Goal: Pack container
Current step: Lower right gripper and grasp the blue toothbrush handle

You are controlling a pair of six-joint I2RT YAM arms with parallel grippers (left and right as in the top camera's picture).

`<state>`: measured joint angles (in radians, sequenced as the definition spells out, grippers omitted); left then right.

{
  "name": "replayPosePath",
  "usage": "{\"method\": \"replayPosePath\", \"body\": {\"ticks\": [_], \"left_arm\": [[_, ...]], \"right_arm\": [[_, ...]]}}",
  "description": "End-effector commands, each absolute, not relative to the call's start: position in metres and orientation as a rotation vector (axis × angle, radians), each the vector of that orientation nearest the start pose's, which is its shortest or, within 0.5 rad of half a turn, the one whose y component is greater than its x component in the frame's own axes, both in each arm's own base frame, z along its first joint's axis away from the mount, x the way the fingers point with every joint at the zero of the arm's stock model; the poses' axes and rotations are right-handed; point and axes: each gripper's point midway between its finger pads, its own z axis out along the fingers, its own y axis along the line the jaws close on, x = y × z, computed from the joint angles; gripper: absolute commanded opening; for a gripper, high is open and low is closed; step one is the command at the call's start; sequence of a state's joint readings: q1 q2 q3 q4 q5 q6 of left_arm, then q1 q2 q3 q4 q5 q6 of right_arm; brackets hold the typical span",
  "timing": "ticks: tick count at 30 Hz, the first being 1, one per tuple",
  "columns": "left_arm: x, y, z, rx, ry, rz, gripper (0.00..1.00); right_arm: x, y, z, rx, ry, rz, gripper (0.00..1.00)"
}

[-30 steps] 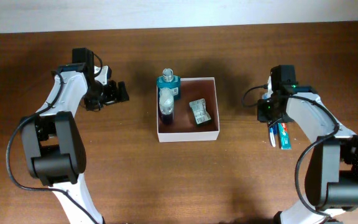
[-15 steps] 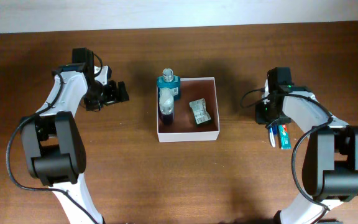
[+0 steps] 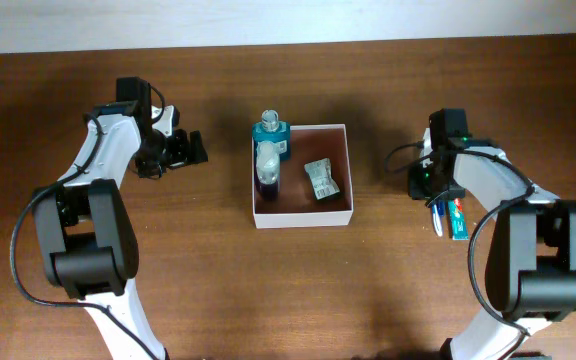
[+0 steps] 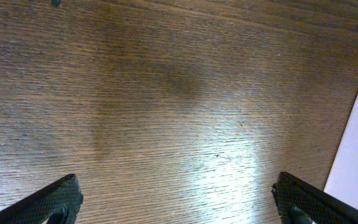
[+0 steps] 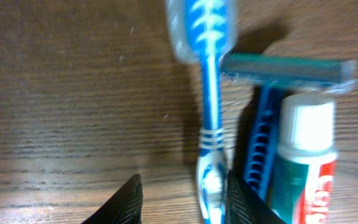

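The left gripper [image 3: 190,150] hangs with fingers wide apart over bare table [image 3: 218,290], with free room on every side. The container [image 3: 303,218] sits mid-table, mouth up. It is square, so no long axis, and its walls run parallel to the table edge. It holds one dark bottle [image 3: 267,172] and one sachet [image 3: 320,178], with one teal bottle [image 3: 270,132] at its far-left corner. The right gripper [image 5: 182,199] has parted fingers astride one toothbrush [image 5: 209,93], beside one razor [image 5: 288,70] and one toothpaste tube [image 5: 306,168].

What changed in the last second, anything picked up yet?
The right gripper edged slightly toward the white cardboard box, its open fingers astride the blue toothbrush; nothing grasped. The left gripper, the box's contents, the blue razor and the toothpaste tube stayed put.
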<state>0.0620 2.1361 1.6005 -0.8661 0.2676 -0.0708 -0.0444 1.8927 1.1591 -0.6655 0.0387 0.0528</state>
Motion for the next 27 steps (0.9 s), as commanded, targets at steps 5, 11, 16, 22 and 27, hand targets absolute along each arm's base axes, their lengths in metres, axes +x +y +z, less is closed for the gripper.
{"method": "replayPosePath", "body": {"ticks": [5, 11, 16, 22, 27], "left_arm": [[0.445, -0.0166, 0.0276, -0.147, 2.94, -0.391, 0.99], [0.445, -0.0167, 0.0276, -0.146, 2.94, -0.391, 0.99], [0.445, -0.0167, 0.0276, -0.146, 2.94, -0.391, 0.99], [0.445, -0.0166, 0.0276, -0.147, 2.94, -0.391, 0.99], [0.445, -0.0167, 0.0276, -0.146, 2.94, -0.391, 0.99]], "right_arm": [[0.3584, -0.0169, -0.0103, 0.152, 3.011, -0.005, 0.37], [0.3577, -0.0168, -0.0104, 0.153, 3.014, -0.004, 0.32], [0.3573, -0.017, -0.0104, 0.154, 3.015, -0.005, 0.15], [0.3555, -0.0167, -0.0107, 0.154, 3.023, -0.003, 0.15], [0.3556, -0.0134, -0.0106, 0.154, 3.023, 0.028, 0.18]]}}
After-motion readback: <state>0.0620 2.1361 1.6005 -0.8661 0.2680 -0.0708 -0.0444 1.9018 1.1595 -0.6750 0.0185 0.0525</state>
